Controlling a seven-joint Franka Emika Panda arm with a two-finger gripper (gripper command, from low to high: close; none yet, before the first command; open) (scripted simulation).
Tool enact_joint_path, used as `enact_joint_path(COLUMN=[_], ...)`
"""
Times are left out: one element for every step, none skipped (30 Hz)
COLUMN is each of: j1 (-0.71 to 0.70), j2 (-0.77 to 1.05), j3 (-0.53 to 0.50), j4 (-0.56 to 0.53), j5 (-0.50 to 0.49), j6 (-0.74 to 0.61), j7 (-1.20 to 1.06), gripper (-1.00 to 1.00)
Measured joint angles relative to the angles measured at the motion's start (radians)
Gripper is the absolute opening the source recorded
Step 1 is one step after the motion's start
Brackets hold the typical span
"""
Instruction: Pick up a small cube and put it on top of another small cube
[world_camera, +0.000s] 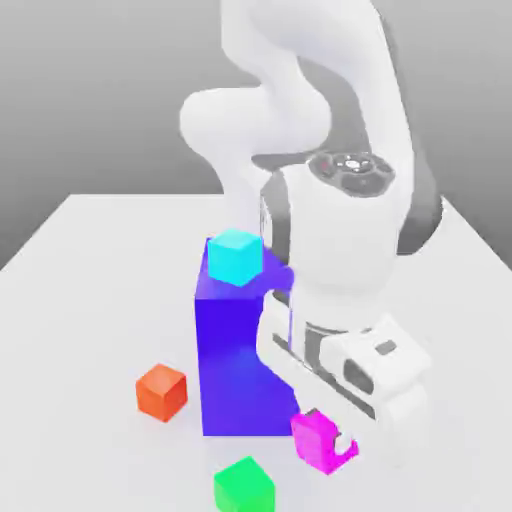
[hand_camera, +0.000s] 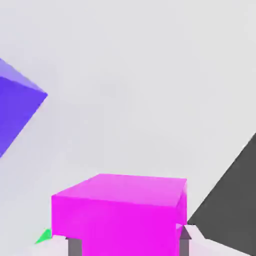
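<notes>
The gripper (world_camera: 330, 448) is clenched on the small cube (world_camera: 315, 438) (glossy magenta), holding it just beside the lower front corner of the big blue-purple block (world_camera: 235, 360), toward the exterior view's right. A cyan cube (world_camera: 236, 256) sits on top of that block. The green cube (world_camera: 244, 486) lies in front of it, the orange-red cube (world_camera: 161, 391) beside it on the white table (world_camera: 80, 300)

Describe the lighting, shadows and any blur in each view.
Exterior view: soft, even light; the white table carries only faint shadows beside the big blue-purple block, whose side shows a glossy sheen. Hand view: the magenta cube looks flatly bright between the fingers, and a sharp dark wedge cuts one corner.
</notes>
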Motion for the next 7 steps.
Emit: enact_joint_path(j1=[-0.013,-0.019,-0.023,-0.025,-0.027,-0.027,-0.027], j2=[0.017,0.043,0.075,0.108,0.133,0.133,0.133], j3=[-0.007,-0.009,-0.011,-0.012,-0.01,-0.011,-0.011], j4=[-0.001,0.0,0.001,0.003,0.004,0.004,0.004], j5=[0.005,0.007,0.008,0.009,0.008,0.007,0.007], j6=[0.018,0.045,0.075,0.107,0.131,0.13,0.13], j7=[-0.014,-0.021,-0.024,-0.026,-0.026,-0.026,-0.026], gripper=[-1.0,-1.0,-1.0,-1.0,1.0,1.0,1.0])
